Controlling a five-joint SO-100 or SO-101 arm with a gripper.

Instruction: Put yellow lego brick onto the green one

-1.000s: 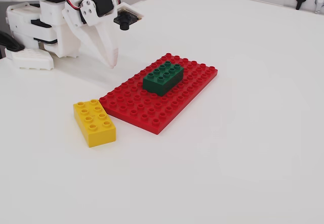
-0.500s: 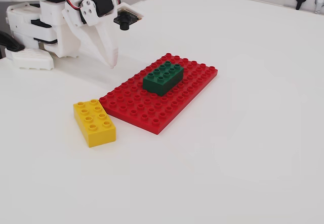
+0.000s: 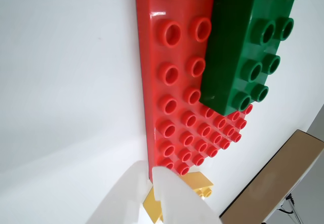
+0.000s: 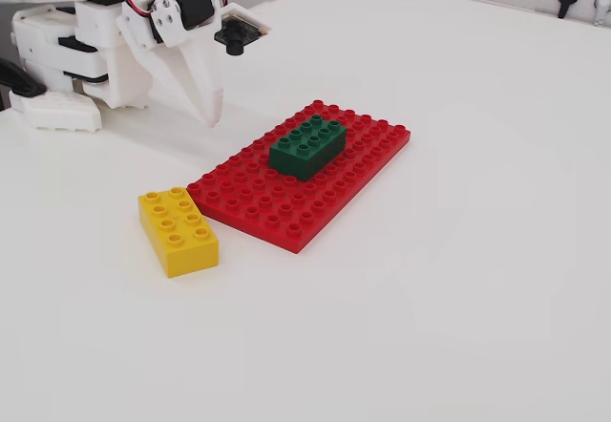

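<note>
The yellow brick (image 4: 178, 230) lies loose on the bench (image 4: 458, 279) at lower left in the fixed view, touching the red plate (image 4: 286, 221), which carries the green brick (image 4: 307, 147) at centre. The gripper (image 4: 212, 115) hangs upper left, jaws clenched, empty; nothing is grasped yet.

Fixed view: stands high off one side of the counter (image 4: 458, 279), looking down at a slant across it; the arm sits far left at the top.
Wrist view: rides behind the gripper (image 3: 152, 193), close above the counter, facing along the red baseplate (image 3: 172, 82).
Shared: red baseplate (image 4: 301, 174), green one (image 4: 307, 145) (image 3: 243, 46), yellow lego brick (image 4: 178, 230) (image 3: 195, 186).
</note>
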